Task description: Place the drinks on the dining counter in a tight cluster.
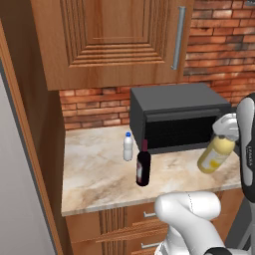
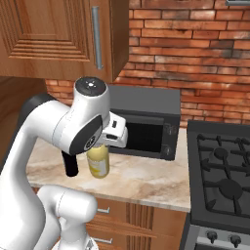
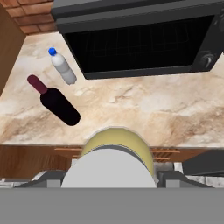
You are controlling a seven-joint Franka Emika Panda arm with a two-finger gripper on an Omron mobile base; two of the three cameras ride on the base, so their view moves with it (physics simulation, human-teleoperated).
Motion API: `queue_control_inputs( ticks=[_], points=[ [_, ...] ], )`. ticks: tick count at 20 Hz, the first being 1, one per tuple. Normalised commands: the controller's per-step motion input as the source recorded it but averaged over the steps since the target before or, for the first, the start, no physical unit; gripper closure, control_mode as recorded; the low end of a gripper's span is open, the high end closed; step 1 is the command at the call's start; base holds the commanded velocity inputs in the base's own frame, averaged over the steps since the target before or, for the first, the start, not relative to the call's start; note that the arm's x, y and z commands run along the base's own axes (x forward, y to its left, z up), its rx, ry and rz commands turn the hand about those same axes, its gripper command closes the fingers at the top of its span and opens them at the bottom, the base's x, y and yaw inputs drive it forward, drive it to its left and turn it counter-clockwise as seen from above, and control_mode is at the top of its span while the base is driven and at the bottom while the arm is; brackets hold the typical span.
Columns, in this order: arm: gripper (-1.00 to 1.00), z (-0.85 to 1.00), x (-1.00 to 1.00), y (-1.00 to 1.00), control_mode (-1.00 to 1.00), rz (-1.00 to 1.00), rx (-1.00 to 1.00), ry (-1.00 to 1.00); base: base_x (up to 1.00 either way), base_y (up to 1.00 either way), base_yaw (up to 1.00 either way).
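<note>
The claw (image 1: 225, 133) clenched the stubby yellow juice bottle (image 1: 215, 154) by its pale cap — the bottle hung tilted at right of frame, above the marble counter (image 1: 94, 174). Farther left stood the wine bottle (image 1: 143, 167) — then the white bottle (image 1: 128, 146).

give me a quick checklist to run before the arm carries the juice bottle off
1. Yellow juice bottle in the hand: ok, held by its cap end and tilted.
2. Bottle lifted off the marble counter: ok, it hangs above the stone.
3. Grip firm enough for travel: cannot tell, though the fingers are in sight at the bottle's cap end.
4. Wine bottle and white bottle upright: ok, both stand left of the held bottle.
5. Clearance from the microwave: ok, the bottle hangs well out from its front.
6. Dining counter ahead: not ok, not in sight.
</note>
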Motion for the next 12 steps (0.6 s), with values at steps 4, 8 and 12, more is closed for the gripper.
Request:
queue_control_inputs(
  ticks=[4, 8, 12],
  points=[
    [1.0, 0.0, 0.0, 0.02, -1.0, 0.0, 0.0, 0.0, 0.0, 0.0, 0.0],
    [1.0, 0.0, 0.0, 0.0, 1.0, 0.0, 0.0, 0.0, -0.04, -0.03, 0.0],
    [1.0, 0.0, 0.0, 0.0, 1.0, 0.0, 0.0, 0.0, -0.38, -0.37, -0.12]
  ],
)
